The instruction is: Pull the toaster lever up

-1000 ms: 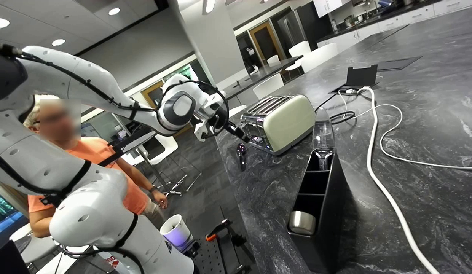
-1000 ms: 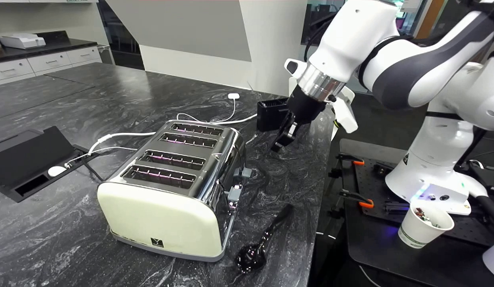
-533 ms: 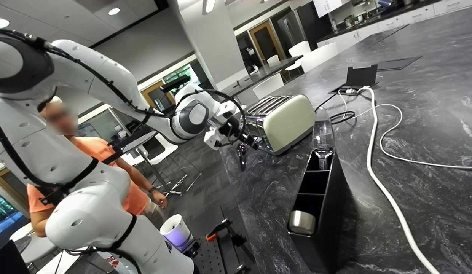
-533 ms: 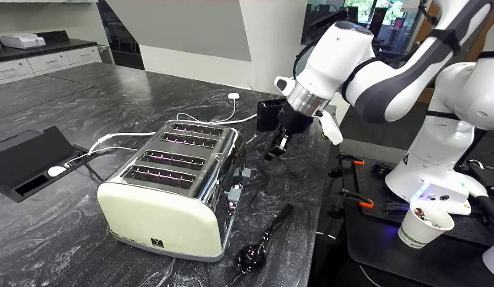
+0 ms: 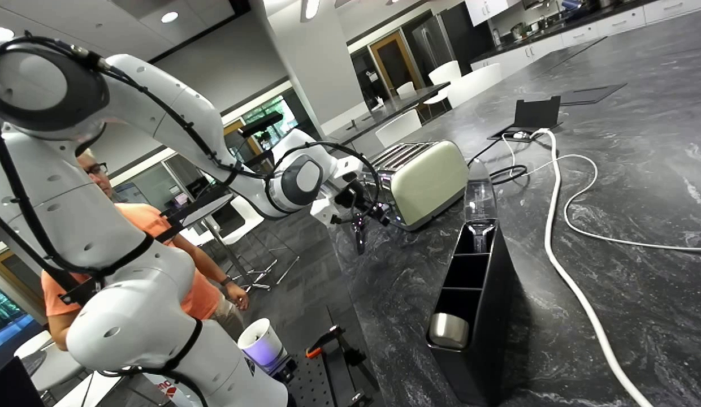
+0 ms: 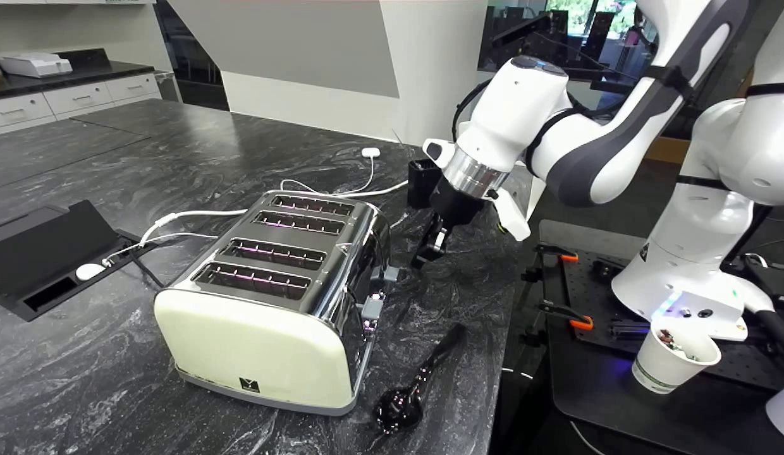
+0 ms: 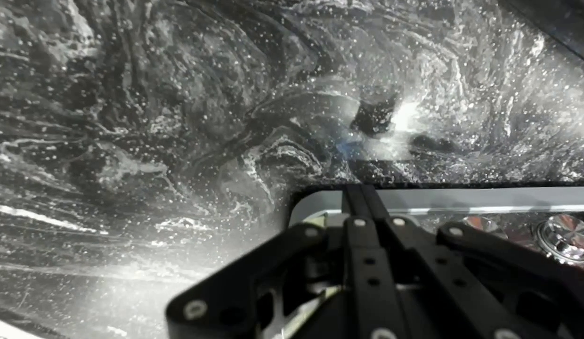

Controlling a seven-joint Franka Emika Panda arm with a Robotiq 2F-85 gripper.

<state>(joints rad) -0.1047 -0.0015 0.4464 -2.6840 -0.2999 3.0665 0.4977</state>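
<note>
Toaster (image 6: 272,316) stands upright on the dark counter (image 6: 240,151) in both exterior views, cream on its sides, silver on its ends, with four slots in its top. Two small grey levers stick out of the silver end on the arm's side; in an exterior view the near lever (image 6: 372,308) sits closer to the camera and the far lever (image 6: 387,273) closer to the black box (image 6: 420,186). Whether either is up or down cannot be told. The arm (image 6: 515,104) reaches in from above with its gripper (image 7: 360,190) tilted downward, near the far lever; whether the tips touch it cannot be told. In the wrist view the fingers (image 7: 352,202) lie side by side, closed up narrow, only a thin seam between them, and the tips overlap the toaster's grey base at its corner. Two shiny knobs (image 7: 566,238) show to the right of them. A black utensil (image 6: 399,407) lies on the counter between the toaster and the counter's edge. The black box has three compartments in an exterior view, with a clear thing (image 5: 479,198) rising from the farthest and a silver thing (image 5: 449,329) in the nearest. A white cord (image 6: 202,213) runs from behind the toaster toward a raised black flap (image 6: 69,237). Past the counter's edge, a paper cup (image 6: 670,363) sits beside the arm's base. A person (image 5: 200,294) in orange stands behind the arm.
</note>
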